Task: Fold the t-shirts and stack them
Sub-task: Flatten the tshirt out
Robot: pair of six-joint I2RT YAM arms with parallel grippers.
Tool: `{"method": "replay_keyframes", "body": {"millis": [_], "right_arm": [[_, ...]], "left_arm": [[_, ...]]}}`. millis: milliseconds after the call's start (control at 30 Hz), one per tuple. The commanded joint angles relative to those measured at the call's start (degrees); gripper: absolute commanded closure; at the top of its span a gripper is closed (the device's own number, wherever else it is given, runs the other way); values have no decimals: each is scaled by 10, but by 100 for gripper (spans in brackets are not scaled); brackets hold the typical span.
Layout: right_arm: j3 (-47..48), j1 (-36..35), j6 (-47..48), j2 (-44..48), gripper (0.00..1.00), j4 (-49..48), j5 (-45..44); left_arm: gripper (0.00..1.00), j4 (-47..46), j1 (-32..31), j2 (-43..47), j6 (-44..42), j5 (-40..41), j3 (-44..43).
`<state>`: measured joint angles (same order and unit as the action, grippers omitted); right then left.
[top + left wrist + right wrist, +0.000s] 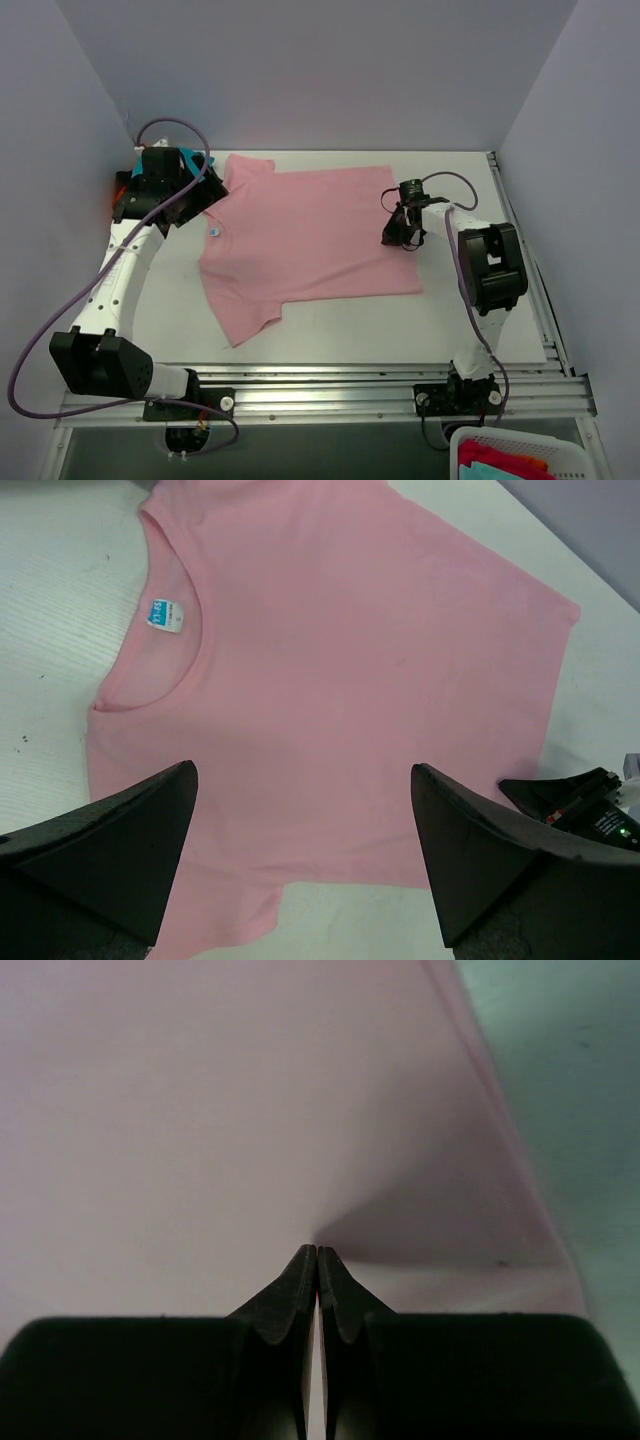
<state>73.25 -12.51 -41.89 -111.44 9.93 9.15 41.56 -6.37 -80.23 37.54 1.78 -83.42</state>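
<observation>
A light-pink t-shirt lies spread flat on the white table, collar to the left and hem to the right. My left gripper hovers open and empty above the collar side; in the left wrist view the shirt shows between its fingers. My right gripper is down at the shirt's right edge. In the right wrist view it is shut, pinching a small ridge of the pink cloth. Teal cloth and orange-red cloth peek out behind the left wrist. The black shirt is out of view.
A white basket with teal and orange-red cloth stands at the near right, below the table edge. Grey walls close in the table at the back and both sides. Bare table shows in front of the shirt. A metal rail runs along the near edge.
</observation>
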Motion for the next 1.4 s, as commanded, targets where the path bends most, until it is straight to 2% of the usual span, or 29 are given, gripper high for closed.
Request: {"method": "replay_keyframes", "body": {"millis": [0, 300, 700, 733, 800, 833, 867, 967, 1033, 1100, 1167, 1233, 1367], "right_arm": [[-22, 30, 14, 10, 100, 4, 5], [-58, 110, 56, 35, 100, 11, 5], [-56, 122, 62, 54, 100, 5, 40], [-48, 122, 60, 70, 80, 7, 41], [-31, 122, 59, 93, 49, 17, 33], [-8, 122, 59, 119, 20, 34, 22], [7, 122, 61, 133, 13, 46, 3], [65, 122, 68, 185, 9, 101, -50], [80, 122, 66, 230, 9, 147, -89], [70, 122, 61, 263, 9, 176, -158], [28, 122, 52, 315, 10, 200, -190], [-7, 122, 48, 355, 10, 213, -179], [-105, 122, 40, 417, 8, 228, -136]], "left_arm": [[3, 24, -7, 27, -19, 14, 10], [3, 34, -11, 42, -30, 26, 38], [3, 41, -22, 14, -41, 31, 3], [3, 57, -29, 14, -42, 34, -2], [3, 80, -37, 20, -39, 41, -10], [3, 106, -48, 24, -31, 42, -9], [3, 116, -52, 30, -29, 39, -3], [3, 170, -88, 56, -19, 43, 25], [3, 165, -122, 101, -25, 64, 61], [6, 157, -157, 166, -8, 68, 128], [6, 143, -165, 213, 29, 30, 202], [6, 117, -167, 293, 63, -14, 259], [6, 129, -171, 418, 111, -29, 366]]}}
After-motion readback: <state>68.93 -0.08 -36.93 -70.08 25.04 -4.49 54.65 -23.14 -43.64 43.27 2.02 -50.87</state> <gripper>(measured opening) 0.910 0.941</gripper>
